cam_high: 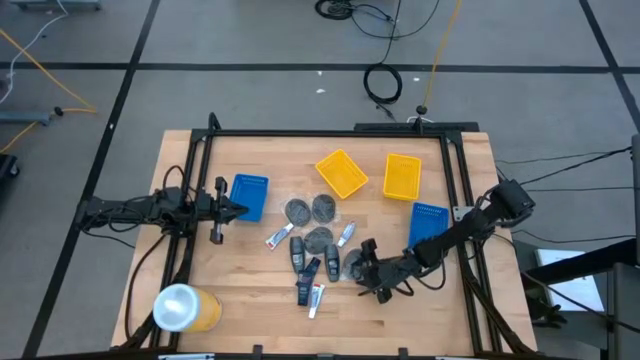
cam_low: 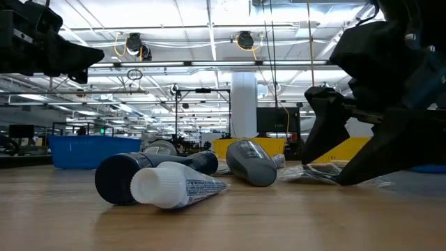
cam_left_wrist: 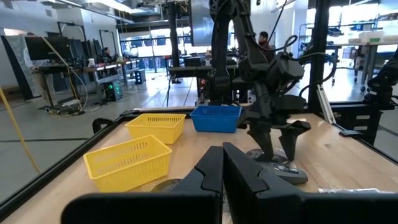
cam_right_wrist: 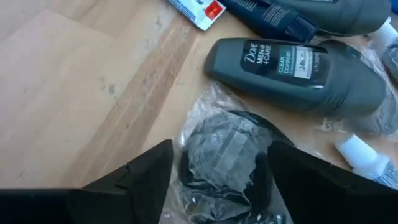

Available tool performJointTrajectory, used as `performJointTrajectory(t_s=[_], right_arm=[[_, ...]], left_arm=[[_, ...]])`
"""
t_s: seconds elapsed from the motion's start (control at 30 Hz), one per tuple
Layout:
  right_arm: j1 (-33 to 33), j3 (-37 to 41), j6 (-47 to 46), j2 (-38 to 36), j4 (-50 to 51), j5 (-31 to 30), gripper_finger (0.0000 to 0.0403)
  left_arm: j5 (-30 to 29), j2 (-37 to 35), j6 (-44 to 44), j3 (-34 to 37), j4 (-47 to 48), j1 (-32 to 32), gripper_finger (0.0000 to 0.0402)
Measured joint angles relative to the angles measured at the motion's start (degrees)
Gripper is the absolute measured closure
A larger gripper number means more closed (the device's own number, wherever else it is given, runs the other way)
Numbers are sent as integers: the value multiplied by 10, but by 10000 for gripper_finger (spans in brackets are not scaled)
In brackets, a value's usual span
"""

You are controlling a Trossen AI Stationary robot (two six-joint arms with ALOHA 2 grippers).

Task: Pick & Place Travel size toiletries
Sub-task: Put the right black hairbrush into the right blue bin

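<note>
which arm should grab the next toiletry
Right. Its tool hangs open over a bagged grey disc in the pile, while the left tool sits shut near the blue tray.

Two black jointed arms [cam_high: 440, 245] with trailing black cables.

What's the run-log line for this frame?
right gripper: open, over bagged disc | left gripper: shut, waiting by blue tray

Travel size toiletries [cam_high: 312, 252] clustered mid-table: tubes, dark bottles, grey discs, lying flat
</note>
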State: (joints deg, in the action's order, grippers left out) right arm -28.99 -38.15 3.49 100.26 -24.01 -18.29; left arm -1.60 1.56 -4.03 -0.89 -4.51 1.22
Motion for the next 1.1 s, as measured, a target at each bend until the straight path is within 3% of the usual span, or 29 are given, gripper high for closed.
performJointTrajectory(t_s=[0.2, 0.5, 0.97, 1.1], right_arm=[[0, -1, -24, 4, 36, -43, 224], [-4, 2, -94, -72, 98, -54, 388], [1, 1, -198, -325, 228, -40, 402], [3, -20, -289, -400, 348, -36, 402]], left_arm=[[0, 0, 0, 0, 0, 0, 392], [0, 0, 0, 0, 0, 0, 392], [0, 0, 0, 0, 0, 0, 392], [0, 0, 0, 0, 0, 0, 392]])
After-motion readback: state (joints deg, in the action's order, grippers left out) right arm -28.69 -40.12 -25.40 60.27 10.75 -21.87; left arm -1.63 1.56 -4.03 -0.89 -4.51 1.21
